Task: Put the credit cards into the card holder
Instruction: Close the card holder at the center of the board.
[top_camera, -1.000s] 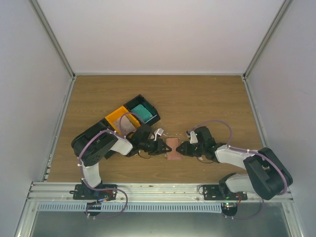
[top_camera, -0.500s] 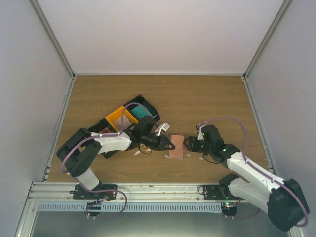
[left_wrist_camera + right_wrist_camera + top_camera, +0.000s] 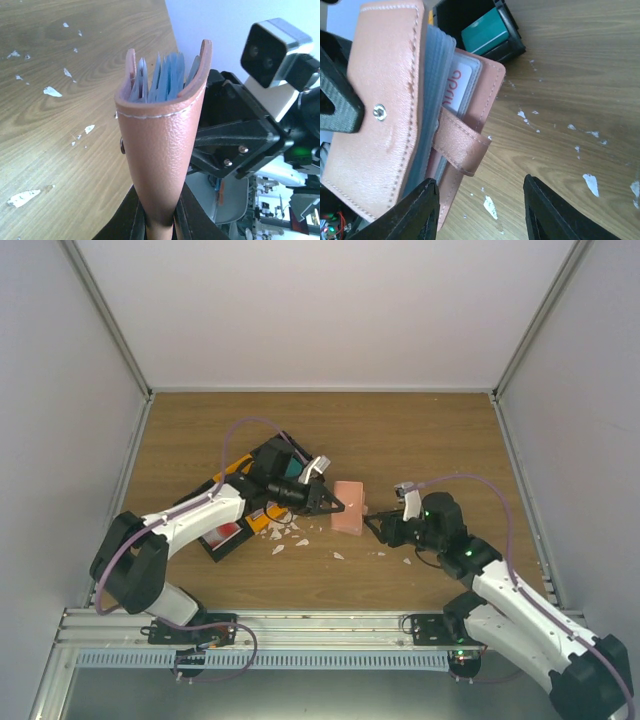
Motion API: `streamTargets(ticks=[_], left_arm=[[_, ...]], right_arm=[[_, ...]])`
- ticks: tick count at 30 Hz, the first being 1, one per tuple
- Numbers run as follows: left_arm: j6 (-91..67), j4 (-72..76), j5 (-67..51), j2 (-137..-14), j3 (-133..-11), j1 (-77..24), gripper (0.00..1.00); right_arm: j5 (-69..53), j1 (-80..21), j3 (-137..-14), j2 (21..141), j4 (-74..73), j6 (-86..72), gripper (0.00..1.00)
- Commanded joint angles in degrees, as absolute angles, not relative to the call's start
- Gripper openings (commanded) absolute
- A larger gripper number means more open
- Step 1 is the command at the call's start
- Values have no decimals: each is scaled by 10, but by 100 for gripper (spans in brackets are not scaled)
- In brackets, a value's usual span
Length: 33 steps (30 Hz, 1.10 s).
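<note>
Claw first: the left gripper (image 3: 159, 227) is clamped on the lower end of the card holder (image 3: 162, 150). It holds the holder upright, apparently lifted off the table, with the mouth fanned open at 12 o'clock in the wrist view. The right gripper (image 3: 482, 205) has its fingers spread with nothing between them. In the top view it sits at roughly 4 o'clock of the holder — near, not touching. The holder looks like soft leather with floppy clear sleeves and a loose snap strap (image 3: 462, 147), so it'll probably sag unless pinched along a stitched edge. A teal card (image 3: 487, 31) lies in the black bin (image 3: 512, 42) at 10 o'clock of the holder — thin, stiff, likely slick; best taken by a short edge.
</note>
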State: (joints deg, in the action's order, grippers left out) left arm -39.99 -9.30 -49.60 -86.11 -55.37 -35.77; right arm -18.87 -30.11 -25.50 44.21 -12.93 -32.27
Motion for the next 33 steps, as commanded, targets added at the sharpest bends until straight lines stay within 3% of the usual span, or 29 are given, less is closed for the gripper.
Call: streamTargets(ticks=[1, 11, 17, 22, 26, 33], left_arm=[[-385, -127, -538, -837, -582, -352, 0], [-396, -119, -563, -819, -569, -352, 0], [-399, -114, -557, -813, -546, -352, 0], [-398, -105, -542, -817, -531, -352, 0], [-391, -102, -508, -836, -517, -355, 0], [-387, -68, -474, -890, -488, -370, 0]], right_arm=[[-217, -301, -265, 453, -96, -276, 48], [-157, -301, -306, 540, -74, -265, 48], [-34, -301, -305, 532, -85, -353, 48], [-1, -301, -309, 520, -139, -398, 49], [-38, -300, -312, 514, -178, -410, 49], [-213, -300, -274, 532, -150, -432, 46]])
